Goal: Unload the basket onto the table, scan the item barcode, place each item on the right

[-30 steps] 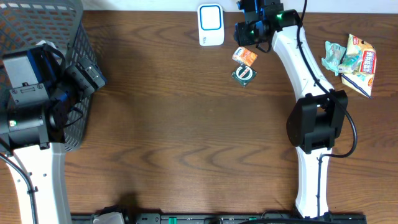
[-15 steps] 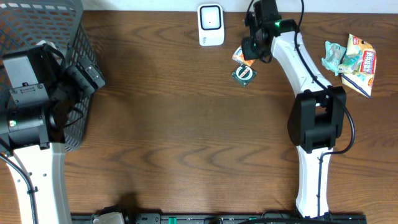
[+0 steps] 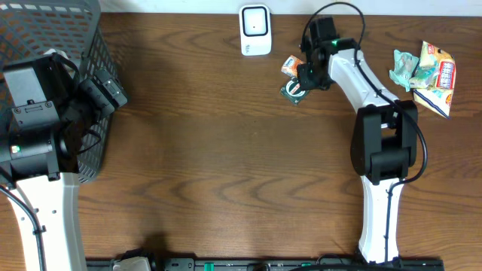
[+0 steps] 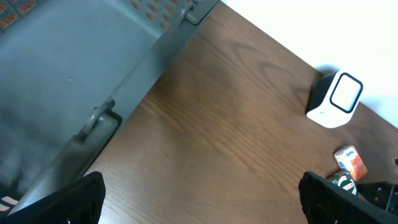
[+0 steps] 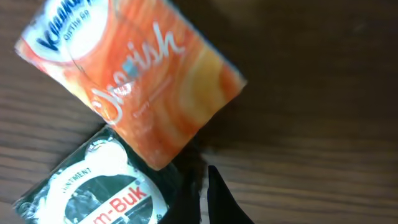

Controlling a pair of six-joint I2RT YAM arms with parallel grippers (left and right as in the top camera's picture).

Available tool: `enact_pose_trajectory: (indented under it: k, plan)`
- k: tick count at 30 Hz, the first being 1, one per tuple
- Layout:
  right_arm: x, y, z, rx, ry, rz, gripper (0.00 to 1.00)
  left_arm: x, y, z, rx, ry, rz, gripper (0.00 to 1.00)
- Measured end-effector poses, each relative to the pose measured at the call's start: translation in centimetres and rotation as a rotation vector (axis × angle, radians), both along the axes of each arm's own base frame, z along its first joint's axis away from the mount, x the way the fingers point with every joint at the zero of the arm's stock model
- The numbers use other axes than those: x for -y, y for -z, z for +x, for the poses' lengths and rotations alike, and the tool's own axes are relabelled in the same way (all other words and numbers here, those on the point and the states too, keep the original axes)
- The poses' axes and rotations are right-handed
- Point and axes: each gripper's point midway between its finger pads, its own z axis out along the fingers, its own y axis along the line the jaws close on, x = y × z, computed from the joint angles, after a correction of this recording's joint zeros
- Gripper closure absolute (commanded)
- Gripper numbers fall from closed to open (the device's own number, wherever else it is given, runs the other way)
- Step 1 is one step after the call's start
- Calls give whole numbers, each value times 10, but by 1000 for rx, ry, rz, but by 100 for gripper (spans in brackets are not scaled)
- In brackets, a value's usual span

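Now, right jaws closed, beside orange packet [image 5: 134,81]

table [image 3: 226,150]: dark wood | basket [image 3: 38,26]: grey mesh, far left | snack packets [image 3: 425,71]: heaped, far right

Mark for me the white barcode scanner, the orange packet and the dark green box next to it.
white barcode scanner [image 3: 255,30], overhead view, on its upper face.
orange packet [image 5: 143,87], right wrist view, on the middle of its printed front.
dark green box [image 5: 99,190], right wrist view, on its round white label.
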Motion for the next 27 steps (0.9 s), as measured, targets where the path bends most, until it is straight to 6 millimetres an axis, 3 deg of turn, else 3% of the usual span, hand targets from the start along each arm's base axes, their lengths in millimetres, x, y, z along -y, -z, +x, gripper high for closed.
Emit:
enact_pose_trajectory:
  k: [7, 20, 23, 27]
  plan:
    - [-28, 1, -7, -23, -94, 120, 99, 0, 0, 0, 0, 0, 0, 2]
    - [-115, 0, -35, -31, -284, 160, 99, 0, 0, 0, 0, 0, 0, 2]
    - [-120, -2, -30, 6, -283, 122, 98, 0, 0, 0, 0, 0, 0, 2]
    - [-104, -11, -8, 94, -220, 57, 87, 0, 0, 0, 0, 0, 0, 2]
